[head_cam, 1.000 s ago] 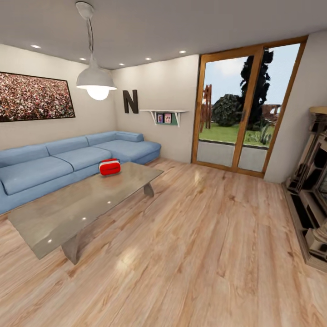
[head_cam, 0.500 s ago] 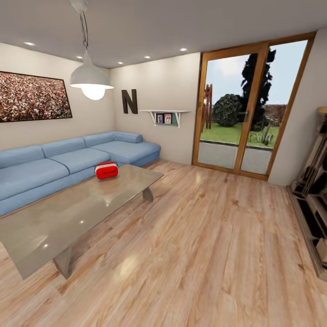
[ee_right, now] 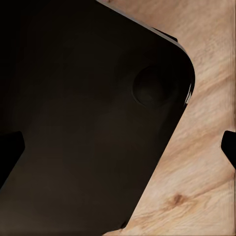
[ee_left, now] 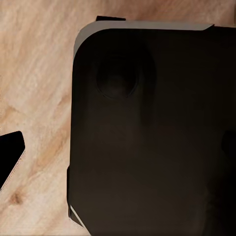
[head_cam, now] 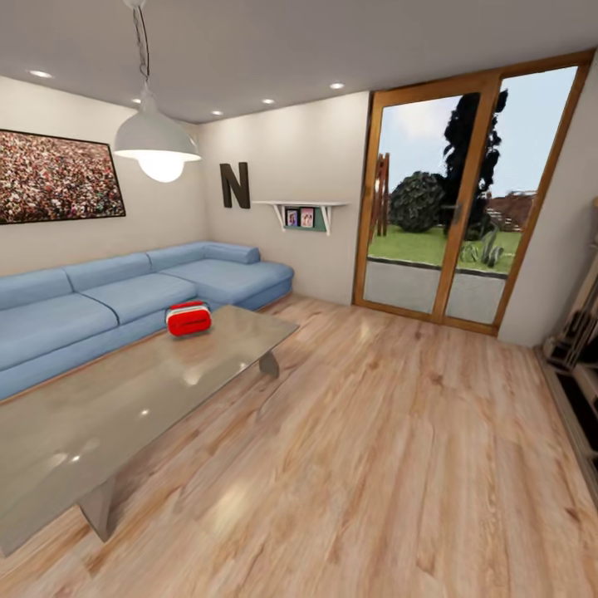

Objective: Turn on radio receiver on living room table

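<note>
The radio receiver (head_cam: pixel 188 319) sits at the far end of the grey tabletop (head_cam: pixel 124 407), before the blue sofa (head_cam: pixel 100 299), well beyond both jaws, which hang over the robot's dark base (ee_left: pixel 152 132) for travel, their spread impossible to tell.

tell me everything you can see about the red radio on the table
The radio receiver is a small red box with rounded corners and white trim along its top and front. It stands upright on the glossy grey table, near the far end on the side by the blue sofa. Nothing but the tabletop touches it. Its dial and grille are too small to make out.
</note>
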`<state>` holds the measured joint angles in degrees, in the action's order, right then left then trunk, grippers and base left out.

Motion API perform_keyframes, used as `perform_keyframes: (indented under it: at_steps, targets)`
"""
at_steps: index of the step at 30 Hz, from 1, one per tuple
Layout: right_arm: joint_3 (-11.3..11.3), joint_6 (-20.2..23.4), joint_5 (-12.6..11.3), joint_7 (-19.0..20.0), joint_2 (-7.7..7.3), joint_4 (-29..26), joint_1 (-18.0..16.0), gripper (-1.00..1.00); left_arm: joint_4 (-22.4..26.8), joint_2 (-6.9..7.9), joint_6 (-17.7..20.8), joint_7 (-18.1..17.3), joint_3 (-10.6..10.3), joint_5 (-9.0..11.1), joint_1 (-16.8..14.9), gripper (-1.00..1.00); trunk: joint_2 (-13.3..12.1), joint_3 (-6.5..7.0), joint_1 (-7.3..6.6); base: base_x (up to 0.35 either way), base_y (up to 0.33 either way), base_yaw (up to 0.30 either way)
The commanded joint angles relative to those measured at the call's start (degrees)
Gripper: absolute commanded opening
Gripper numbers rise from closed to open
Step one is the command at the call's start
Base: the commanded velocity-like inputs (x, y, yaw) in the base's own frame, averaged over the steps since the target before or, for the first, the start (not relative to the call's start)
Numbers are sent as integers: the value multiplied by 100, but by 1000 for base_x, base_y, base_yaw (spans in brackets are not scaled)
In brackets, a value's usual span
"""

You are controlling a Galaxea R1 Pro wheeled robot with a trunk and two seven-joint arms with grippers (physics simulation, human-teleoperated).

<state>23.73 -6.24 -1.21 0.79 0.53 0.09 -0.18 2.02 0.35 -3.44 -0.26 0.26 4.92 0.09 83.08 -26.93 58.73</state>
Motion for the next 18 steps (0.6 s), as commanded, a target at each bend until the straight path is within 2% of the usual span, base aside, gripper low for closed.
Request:
perform_keyframes:
  at_steps: [1, 13, 18]
  targets:
    - [0, 0, 1, 0, 0, 0, 0, 100, 0, 0, 1, 0, 0, 0, 0, 100, 0, 0, 0, 323, 0, -56]
    - [0, 0, 0, 0, 0, 0, 0, 100, 0, 0, 0, 0, 0, 0, 0, 100, 0, 0, 0, 323, 0, -185]
    - [0, 0, 2, 0, 0, 0, 0, 100, 0, 0, 1, 0, 0, 0, 0, 100, 0, 0, 0, 323, 0, -95]
